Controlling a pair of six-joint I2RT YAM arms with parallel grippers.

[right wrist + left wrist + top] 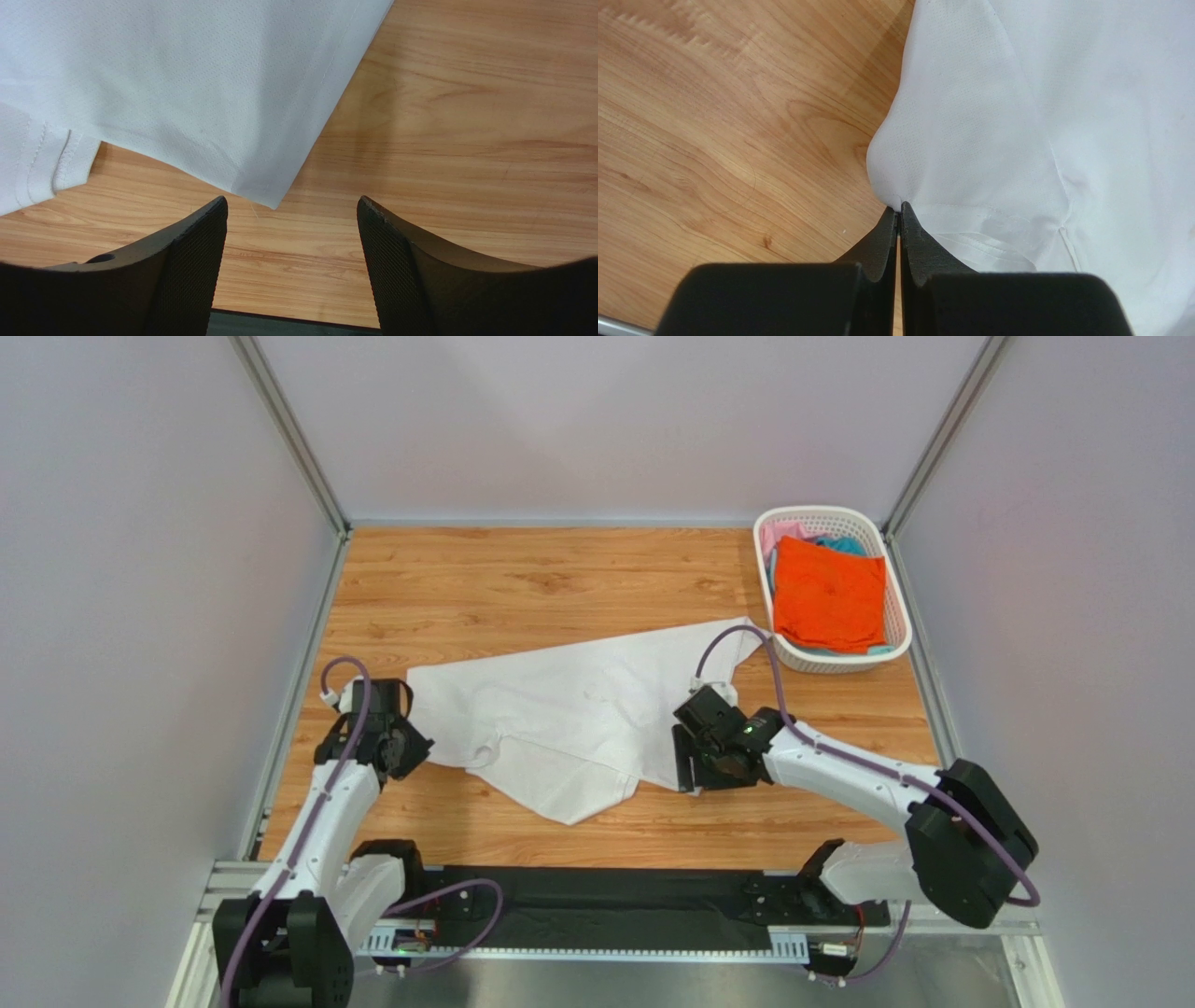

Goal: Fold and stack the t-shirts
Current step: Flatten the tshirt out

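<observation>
Left pincer (899,212) is pressed tight on an edge of the white t-shirt (575,714), at the side farthest from the basket (828,513). Right pincer (291,234) is spread and empty, just off the corner on the basket's side. The risk is that it closes short of the hem, grabs nothing, and a one-sided lift drags the shirt askew.

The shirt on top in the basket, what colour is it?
That shirt is bright orange, best seen from the top external camera.
</observation>
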